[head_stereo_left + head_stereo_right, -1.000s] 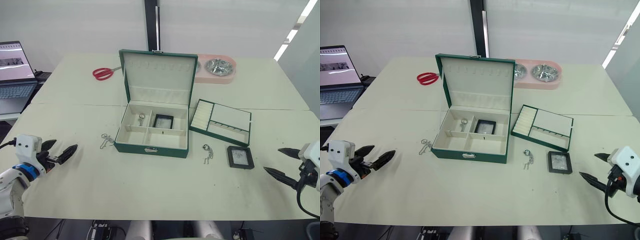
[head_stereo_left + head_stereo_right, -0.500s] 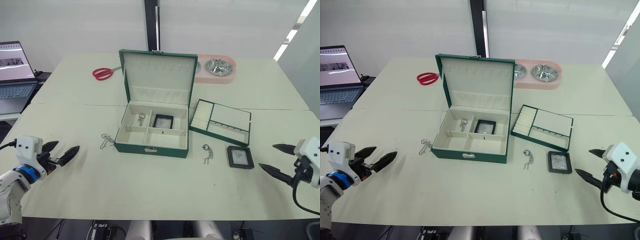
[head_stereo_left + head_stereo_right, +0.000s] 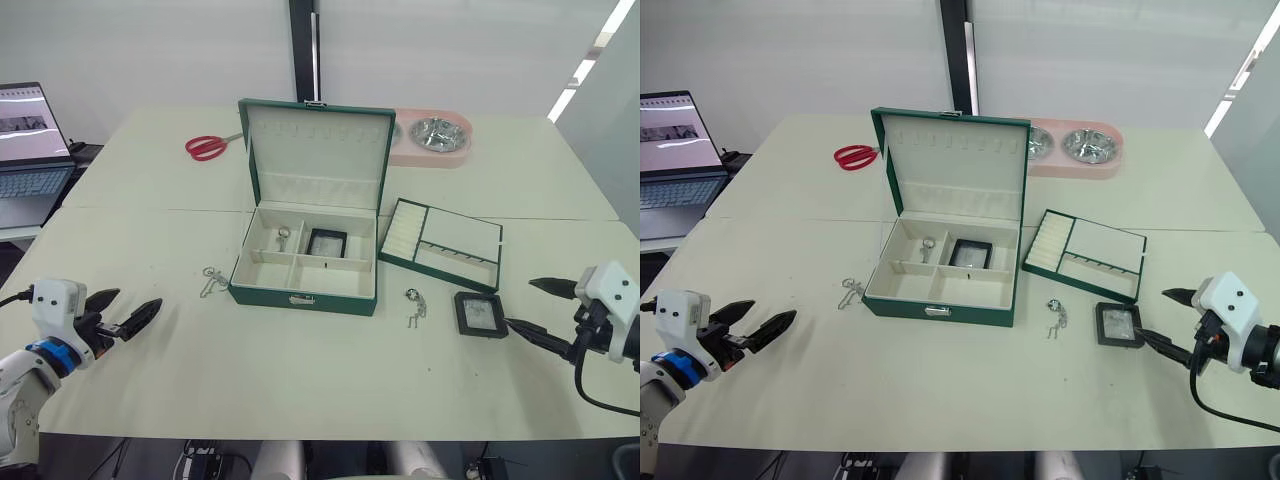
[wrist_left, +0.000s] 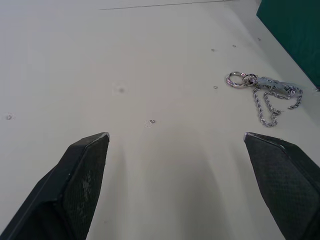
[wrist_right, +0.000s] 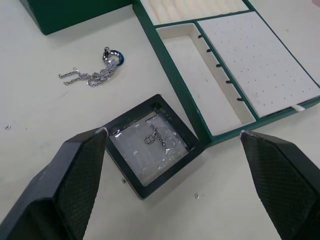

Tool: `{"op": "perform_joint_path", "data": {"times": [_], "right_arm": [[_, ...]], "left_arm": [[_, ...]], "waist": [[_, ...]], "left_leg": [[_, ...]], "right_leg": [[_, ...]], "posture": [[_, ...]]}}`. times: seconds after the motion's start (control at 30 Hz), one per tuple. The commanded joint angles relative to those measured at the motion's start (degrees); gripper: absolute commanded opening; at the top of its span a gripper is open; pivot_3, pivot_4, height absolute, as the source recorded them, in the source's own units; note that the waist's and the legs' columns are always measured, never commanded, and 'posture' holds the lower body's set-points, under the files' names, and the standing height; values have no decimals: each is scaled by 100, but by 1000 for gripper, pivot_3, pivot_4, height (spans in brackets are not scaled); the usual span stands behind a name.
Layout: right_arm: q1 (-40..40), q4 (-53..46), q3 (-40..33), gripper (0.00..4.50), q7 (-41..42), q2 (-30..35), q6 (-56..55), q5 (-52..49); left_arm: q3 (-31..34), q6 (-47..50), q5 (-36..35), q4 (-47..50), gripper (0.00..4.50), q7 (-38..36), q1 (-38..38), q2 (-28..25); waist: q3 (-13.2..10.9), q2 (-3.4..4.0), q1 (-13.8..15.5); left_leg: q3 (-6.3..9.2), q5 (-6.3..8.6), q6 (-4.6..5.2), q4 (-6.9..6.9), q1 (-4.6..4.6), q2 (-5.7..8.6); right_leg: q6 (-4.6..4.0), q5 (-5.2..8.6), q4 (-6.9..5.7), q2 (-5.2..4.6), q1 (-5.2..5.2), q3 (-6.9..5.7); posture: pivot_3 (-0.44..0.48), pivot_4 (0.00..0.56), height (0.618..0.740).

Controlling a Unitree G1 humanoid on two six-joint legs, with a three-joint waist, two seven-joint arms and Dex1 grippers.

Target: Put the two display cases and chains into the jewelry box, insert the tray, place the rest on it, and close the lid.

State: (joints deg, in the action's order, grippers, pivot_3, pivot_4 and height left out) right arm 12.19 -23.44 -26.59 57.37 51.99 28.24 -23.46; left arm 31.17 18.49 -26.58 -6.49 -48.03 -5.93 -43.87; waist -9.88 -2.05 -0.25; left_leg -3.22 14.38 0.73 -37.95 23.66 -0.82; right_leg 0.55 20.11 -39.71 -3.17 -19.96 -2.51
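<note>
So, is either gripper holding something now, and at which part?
Nothing is held. The left gripper and the right gripper are both open.

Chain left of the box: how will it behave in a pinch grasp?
The chain lies in a loose tangle, so it is probably floppy and will dangle. Its thin links and ring look light. Lying flat on the table, it may slide when nudged.

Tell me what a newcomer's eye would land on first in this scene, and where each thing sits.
The open jewelry box stands mid-table with its lid upright, one display case already inside. To its right lies the tray, and nearer the front edge the other display case, which the open right gripper is still well above. Red scissors and a pink double bowl sit along the far side.
</note>
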Motion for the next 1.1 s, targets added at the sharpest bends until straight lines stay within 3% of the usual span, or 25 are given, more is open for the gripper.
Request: {"op": "perform_joint_path", "data": {"times": [0.03,0.33,0.63,0.8,1.1], "right_arm": [[-124,-227,-10,4500,-7,126,69,-120],[-477,-855,223,4500,-49,250,646,-581],[-1803,-1440,1100,4500,-185,456,1501,-1421],[-2741,-1466,1866,4500,-385,306,1831,-1609],[-4126,-1350,2914,4500,-775,-275,2395,-1771]], "left_arm": [[-81,-330,117,51,4469,-385,153,-365],[-883,-1217,620,-666,4469,-1547,858,-1030],[-1626,-1734,972,-1446,4469,-2412,1917,-1367],[-2134,-2184,1244,-2015,4469,-3003,2548,-1427],[-3345,-3649,2241,-3909,4469,-3915,4242,-1138]], "waist": [[0,0,1],[0,2,-8],[-1,2,-16],[-2,3,-23],[-2,2,-23]], "left_leg": [[0,0,0,0,0,0],[-1,0,0,1,0,-1],[-2,0,1,0,11,0],[-2,0,1,-3,12,0],[-5,0,1,-8,21,2]], "right_leg": [[0,0,0,0,0,0],[0,0,-1,1,-3,1],[0,0,-1,1,-14,0],[0,0,-15,2,-21,0],[0,0,-19,2,-33,-2]], "posture": [[0,150,740],[0,150,740],[0,150,740],[0,150,740],[0,150,740]]}}
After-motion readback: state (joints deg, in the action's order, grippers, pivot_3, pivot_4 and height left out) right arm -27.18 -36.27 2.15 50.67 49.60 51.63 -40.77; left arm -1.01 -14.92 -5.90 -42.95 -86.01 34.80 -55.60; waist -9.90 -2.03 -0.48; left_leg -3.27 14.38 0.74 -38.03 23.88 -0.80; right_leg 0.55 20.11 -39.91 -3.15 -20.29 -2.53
